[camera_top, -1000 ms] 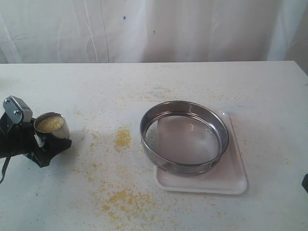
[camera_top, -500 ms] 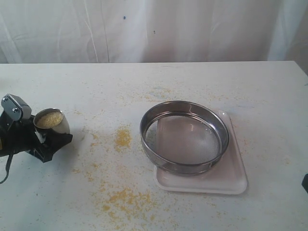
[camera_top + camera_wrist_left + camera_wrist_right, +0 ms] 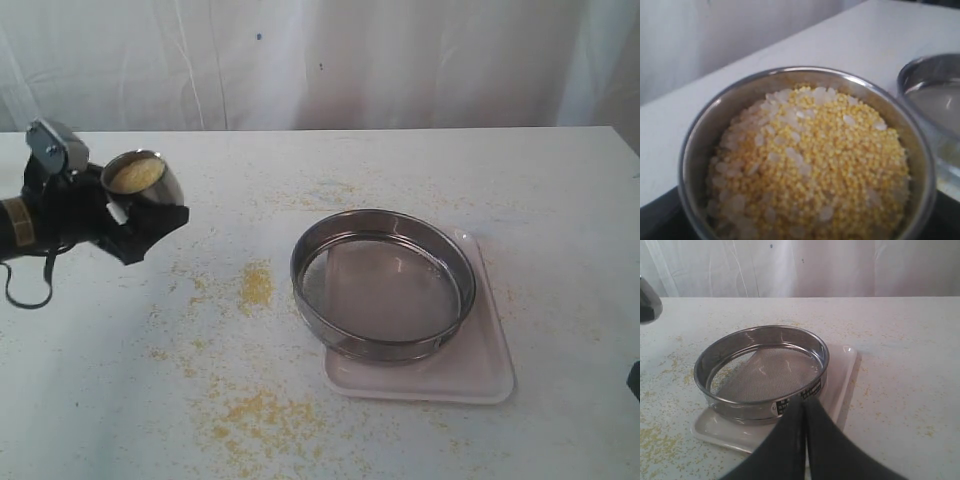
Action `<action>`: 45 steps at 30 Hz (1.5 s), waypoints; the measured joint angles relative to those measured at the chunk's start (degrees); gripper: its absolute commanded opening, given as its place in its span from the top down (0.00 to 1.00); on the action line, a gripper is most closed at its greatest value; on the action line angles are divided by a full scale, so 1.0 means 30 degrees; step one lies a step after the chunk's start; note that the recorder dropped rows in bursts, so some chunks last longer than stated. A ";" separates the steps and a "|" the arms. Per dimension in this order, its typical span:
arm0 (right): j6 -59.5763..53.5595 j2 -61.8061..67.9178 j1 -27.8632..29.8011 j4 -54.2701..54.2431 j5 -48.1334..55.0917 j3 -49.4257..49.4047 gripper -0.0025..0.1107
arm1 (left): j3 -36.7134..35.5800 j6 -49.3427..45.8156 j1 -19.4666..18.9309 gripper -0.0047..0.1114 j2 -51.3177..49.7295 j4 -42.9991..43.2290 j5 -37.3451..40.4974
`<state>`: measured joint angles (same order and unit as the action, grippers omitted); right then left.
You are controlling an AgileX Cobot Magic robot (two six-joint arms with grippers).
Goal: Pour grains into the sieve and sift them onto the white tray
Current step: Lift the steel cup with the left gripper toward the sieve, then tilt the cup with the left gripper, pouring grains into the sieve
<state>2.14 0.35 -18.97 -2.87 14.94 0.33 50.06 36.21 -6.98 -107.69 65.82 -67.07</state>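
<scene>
My left gripper is shut on a small steel cup, held upright above the table at the left. The cup is full of yellow grains with paler whitish bits among them. The wide steel sieve rests on the white tray right of centre, its mesh bare. From the right wrist, the sieve and tray lie just beyond my right gripper, whose dark fingers are pressed together with nothing between them. In the exterior view only a dark tip of the right arm shows.
Spilled yellow grains lie scattered on the white table, thickest in a patch left of the sieve and another near the front edge. A white curtain hangs behind the table.
The left gripper has lifted the cup off the table and carried it up and to the right, toward the sieve. Sieve, tray and right gripper have stayed put.
</scene>
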 measured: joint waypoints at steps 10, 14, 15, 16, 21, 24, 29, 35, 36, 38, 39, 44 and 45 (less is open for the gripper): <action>0.0000 0.0000 0.0000 0.0000 0.0000 0.0000 0.98 | 0.3825 0.1525 0.6432 0.96 0.1006 0.0255 0.4486; 0.0000 0.0000 0.0000 0.0000 0.0000 0.0000 0.98 | 0.5017 0.0201 0.9208 0.96 0.0922 0.0446 0.9401; 0.0000 0.0000 0.0000 0.0000 0.0000 0.0000 0.98 | 0.5322 -0.0380 0.9779 0.96 0.0834 0.0446 1.0439; 0.0000 0.0000 0.0000 0.0000 0.0000 0.0000 0.98 | 0.5556 -0.0996 1.0204 0.96 0.0773 0.0446 1.1365; 0.0000 0.0000 0.0000 0.0000 0.0000 0.0000 0.98 | 0.6728 -0.3646 1.1693 0.96 -0.0163 0.0446 1.3758; 0.0000 0.0000 0.0000 0.0000 0.0000 0.0000 0.98 | 0.7410 -0.5013 1.1989 0.96 -0.1057 0.0446 1.4361; 0.0000 0.0000 0.0000 0.0000 0.0000 0.0000 0.98 | 0.8416 -0.8106 1.2376 0.96 -0.2167 0.0446 1.4851; 0.0000 0.0000 0.0000 0.0000 0.0000 0.0000 0.98 | 0.9348 -1.3884 1.3022 0.96 -0.2870 0.0446 1.5123; 0.0000 0.0000 0.0000 0.0000 0.0000 0.0000 0.98 | 0.9442 -1.5017 1.3074 0.96 -0.2967 0.0446 1.5211; 0.0000 0.0000 0.0000 0.0000 0.0000 0.0000 0.98 | 0.9569 -1.6899 1.3250 0.96 -0.3167 0.0446 1.5643; 0.0000 0.0000 0.0000 0.0000 0.0000 0.0000 0.98 | 0.9651 -1.7802 1.3349 0.96 -0.3352 0.0388 1.5993; 0.0000 0.0000 0.0000 0.0000 0.0000 0.0000 0.98 | 0.9721 -2.1987 1.3563 0.96 -0.3872 0.0388 1.7289; 0.0000 0.0000 0.0000 0.0000 0.0000 0.0000 0.98 | 0.9721 -2.2596 1.3572 0.96 -0.3943 0.0388 1.7448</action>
<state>2.14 0.35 -18.97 -2.87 14.94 0.33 79.22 -31.57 33.74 -119.52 66.99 -14.73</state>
